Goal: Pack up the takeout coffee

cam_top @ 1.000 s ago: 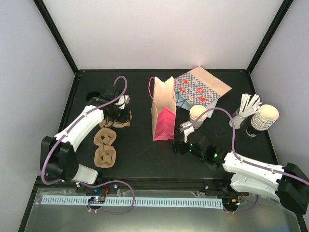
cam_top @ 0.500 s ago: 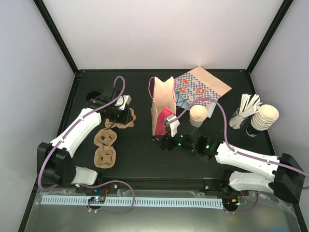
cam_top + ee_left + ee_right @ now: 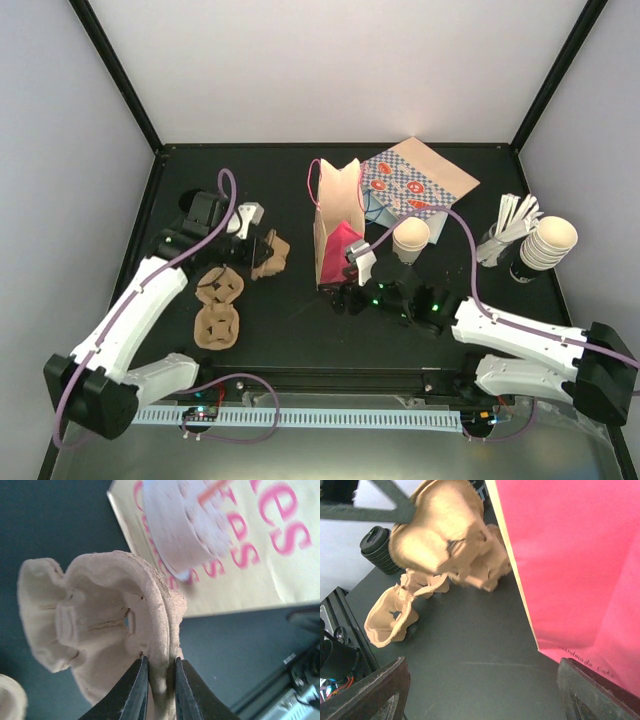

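Takeout coffee (image 3: pixel 411 238): stands on the table (image 3: pixel 290 320) just right of the pink bag (image 3: pixel 338 235); not yet packed. Left gripper (image 3: pixel 160 660): pinched on the rim of a pulp cup carrier (image 3: pixel 110 625). Right gripper (image 3: pixel 352 268): jaws wide, empty, at the bag's base. Outstanding, by judgement: seating the cup and bagging it.

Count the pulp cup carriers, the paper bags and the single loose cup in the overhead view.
Pulp cup carriers: 2
Paper bags: 2
Single white cup: 1
Total: 5
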You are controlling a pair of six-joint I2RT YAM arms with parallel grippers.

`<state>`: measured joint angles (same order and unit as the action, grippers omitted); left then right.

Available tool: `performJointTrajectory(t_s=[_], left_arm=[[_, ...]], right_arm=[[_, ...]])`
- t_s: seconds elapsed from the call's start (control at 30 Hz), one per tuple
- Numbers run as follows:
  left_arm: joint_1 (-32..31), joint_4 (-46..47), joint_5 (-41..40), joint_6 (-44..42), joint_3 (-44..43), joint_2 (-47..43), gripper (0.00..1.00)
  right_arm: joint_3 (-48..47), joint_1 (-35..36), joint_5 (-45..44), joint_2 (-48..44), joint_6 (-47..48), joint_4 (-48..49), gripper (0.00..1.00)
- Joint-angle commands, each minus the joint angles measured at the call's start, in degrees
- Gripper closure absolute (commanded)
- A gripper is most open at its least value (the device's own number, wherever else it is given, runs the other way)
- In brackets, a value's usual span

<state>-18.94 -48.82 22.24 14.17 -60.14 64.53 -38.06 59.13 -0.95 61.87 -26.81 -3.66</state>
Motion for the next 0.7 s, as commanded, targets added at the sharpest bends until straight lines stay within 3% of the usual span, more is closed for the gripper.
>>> performJointTrajectory(t_s=[0.0, 0.3, 0.5, 0.67], left_arm=[[-3.56, 1.11, 5.21, 4.90, 5.24, -5.38, 0.82], [-14.25, 9.76, 6.92, 17.87, 16.51, -12.65, 0.82], [-22.00, 16.10, 6.80, 23.20, 18.62, -10.82, 0.82], [-24.53, 21.32, 7.02, 25.93, 20.28, -8.42, 0.80]], right_arm=[[3.83, 0.11, 1.86, -2.54, -6.00, -0.18, 0.17], [10.14, 0.02, 5.50, -6.30, -14.97, 3.40, 0.18], [11.50, 0.01, 6.03, -7.40, -17.84, 1.99, 0.18], [14.15, -1.28, 7.12, -10.04, -20.13, 1.93, 0.19]])
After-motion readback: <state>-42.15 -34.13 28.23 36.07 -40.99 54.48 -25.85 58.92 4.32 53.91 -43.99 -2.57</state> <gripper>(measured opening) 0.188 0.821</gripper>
